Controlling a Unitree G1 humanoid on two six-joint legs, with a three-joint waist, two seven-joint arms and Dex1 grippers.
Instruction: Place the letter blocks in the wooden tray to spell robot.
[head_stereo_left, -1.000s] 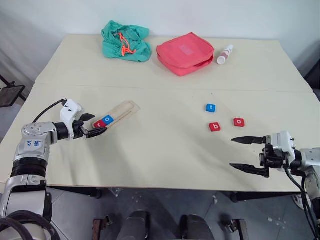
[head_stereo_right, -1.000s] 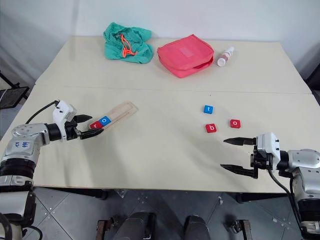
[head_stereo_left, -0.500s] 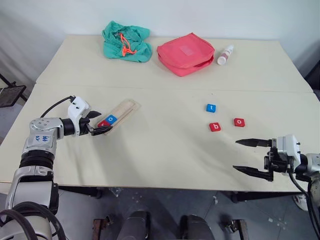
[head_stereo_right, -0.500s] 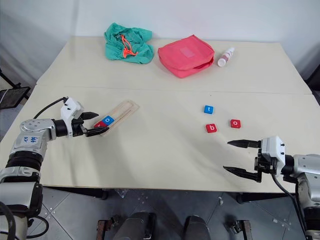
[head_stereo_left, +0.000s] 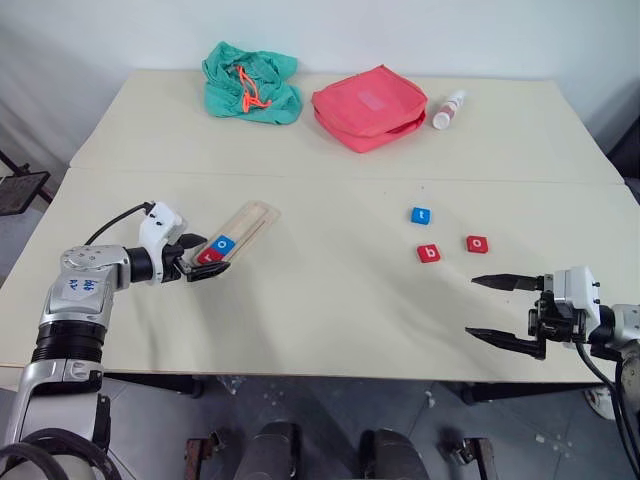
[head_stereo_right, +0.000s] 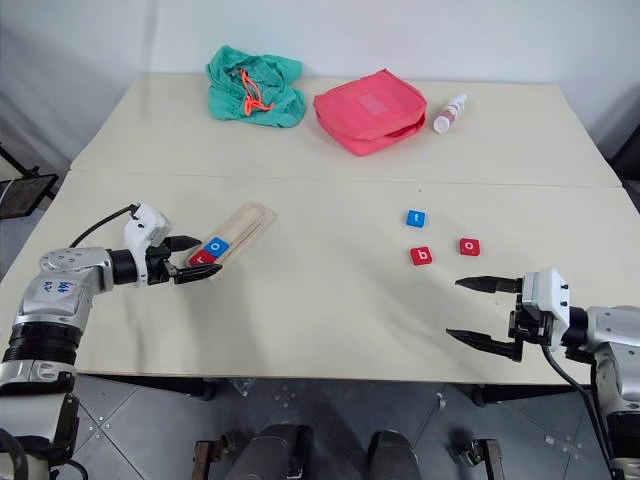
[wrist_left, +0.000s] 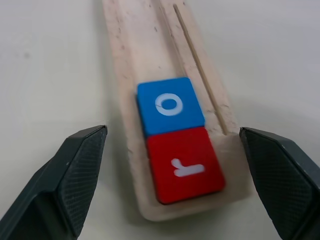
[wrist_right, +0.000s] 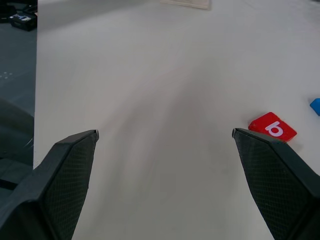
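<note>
The wooden tray (head_stereo_left: 240, 231) lies angled on the table, red r block (wrist_left: 184, 164) and blue o block (wrist_left: 170, 106) seated at its near end. The left gripper (wrist_left: 172, 185), wide open, straddles that end, probably steadying it. The right gripper (head_stereo_left: 505, 311) waits open near the loose b block (head_stereo_left: 429, 253)

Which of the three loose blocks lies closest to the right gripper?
The red o block. It is the rightmost of the three, just ahead of the open right gripper; the red b block and blue t block lie further left.

Bright, even light; soft shadows; wrist views slightly blurred.
</note>
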